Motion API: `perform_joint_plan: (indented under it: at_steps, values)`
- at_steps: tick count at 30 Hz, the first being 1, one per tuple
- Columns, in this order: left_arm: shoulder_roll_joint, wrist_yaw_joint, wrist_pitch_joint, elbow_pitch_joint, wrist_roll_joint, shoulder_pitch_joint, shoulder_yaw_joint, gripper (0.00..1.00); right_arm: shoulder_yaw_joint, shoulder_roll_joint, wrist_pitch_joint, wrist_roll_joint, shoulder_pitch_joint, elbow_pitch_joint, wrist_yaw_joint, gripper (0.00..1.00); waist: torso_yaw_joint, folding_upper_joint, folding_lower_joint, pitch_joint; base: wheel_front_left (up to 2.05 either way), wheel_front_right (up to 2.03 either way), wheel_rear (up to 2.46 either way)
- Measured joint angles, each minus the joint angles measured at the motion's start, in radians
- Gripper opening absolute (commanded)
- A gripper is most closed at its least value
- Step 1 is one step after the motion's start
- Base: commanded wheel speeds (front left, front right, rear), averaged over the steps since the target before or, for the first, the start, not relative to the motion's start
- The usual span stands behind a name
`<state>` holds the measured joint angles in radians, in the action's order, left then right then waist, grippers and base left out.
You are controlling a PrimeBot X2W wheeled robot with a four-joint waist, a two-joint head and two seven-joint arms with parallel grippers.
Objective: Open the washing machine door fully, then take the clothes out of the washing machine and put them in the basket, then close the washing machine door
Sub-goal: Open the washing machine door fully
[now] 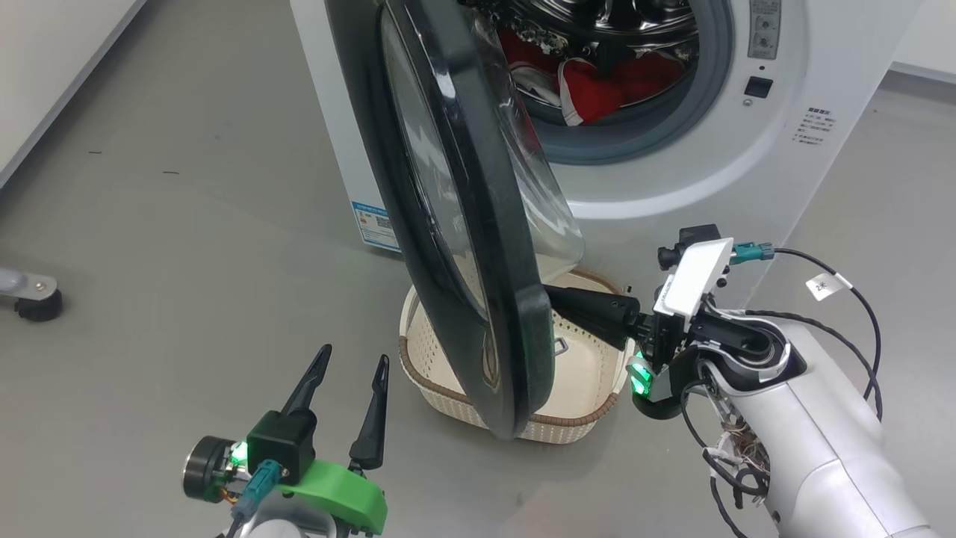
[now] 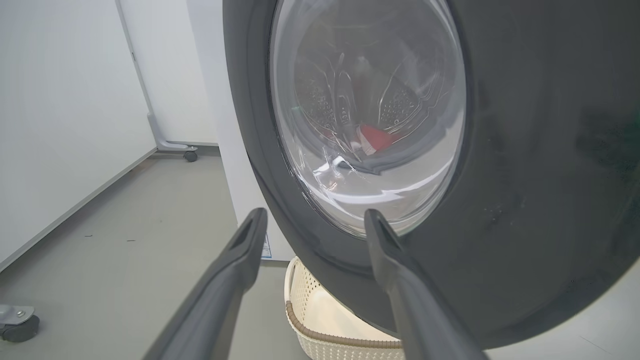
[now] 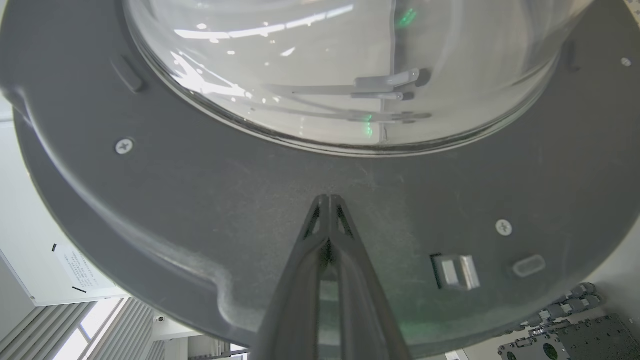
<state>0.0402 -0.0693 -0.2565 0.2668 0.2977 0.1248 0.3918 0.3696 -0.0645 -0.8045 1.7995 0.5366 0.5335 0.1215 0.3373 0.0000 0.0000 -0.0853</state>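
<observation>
Washing machine door (image 1: 478, 224) partway out over basket (image 1: 590, 373), red clothes (image 1: 597, 88) inside, right gripper (image 1: 554, 299) — fingers (image 1: 590, 310) together — at its rim

**One of Most Things, Two Pincers, Three Screws**

One washing machine (image 1: 672, 187) stands beyond both pincers. It has one door (image 1: 508, 246), which meets the tips of the right pincer (image 1: 556, 297). One basket (image 1: 422, 373) sits between that and the left pincer (image 1: 354, 353). The red clothes (image 1: 597, 90) form one heap; the pieces cannot be counted. One blue label (image 1: 373, 223) lies beyond the left pincer. Three screws (image 3: 124, 146) ring the right pincer's tips. There are two castors left of the left pincer, one near (image 2: 20, 327) and one far (image 2: 190, 155).
</observation>
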Motion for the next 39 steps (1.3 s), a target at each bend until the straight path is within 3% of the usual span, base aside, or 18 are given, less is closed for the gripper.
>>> perform_joint_plan:
  at_steps: [20, 27, 35, 36, 38, 39]
  values:
    - [0.000, 0.000, 0.000, -0.001, 0.000, -0.004, -0.010, 1.00, 0.186, 0.000, 0.117, 0.049, -0.047, -0.117, 0.000, 0.00, 0.064, 0.0000, 0.0000, 0.002, 0.00, 0.00, 0.00]
    - [0.000, -0.001, 0.000, -0.007, 0.000, -0.006, -0.016, 1.00, 0.178, 0.001, 0.175, 0.068, -0.061, -0.146, 0.000, 0.00, 0.064, 0.0000, 0.0000, 0.002, 0.00, 0.00, 0.00]
    - [0.001, -0.006, 0.000, -0.006, 0.000, -0.022, -0.028, 1.00, 0.086, 0.002, 0.285, 0.100, -0.113, -0.217, 0.000, 0.00, 0.053, 0.0000, 0.0000, 0.008, 0.00, 0.00, 0.00]
    - [0.001, -0.006, 0.000, -0.006, 0.000, -0.022, -0.028, 1.00, 0.071, 0.002, 0.302, 0.100, -0.120, -0.227, 0.000, 0.27, 0.052, 0.0000, 0.0000, 0.008, 0.00, 0.00, 0.00]
    - [0.001, -0.006, 0.000, -0.005, 0.000, -0.023, -0.030, 1.00, 0.019, 0.003, 0.365, 0.090, -0.152, -0.253, 0.000, 1.00, 0.047, 0.0000, 0.0000, 0.011, 0.00, 0.00, 0.00]
    - [0.001, -0.006, 0.000, -0.005, 0.000, -0.023, -0.031, 1.00, 0.004, 0.003, 0.385, 0.084, -0.166, -0.260, 0.000, 1.00, 0.046, 0.0000, 0.0000, 0.012, 0.00, 0.00, 0.00]
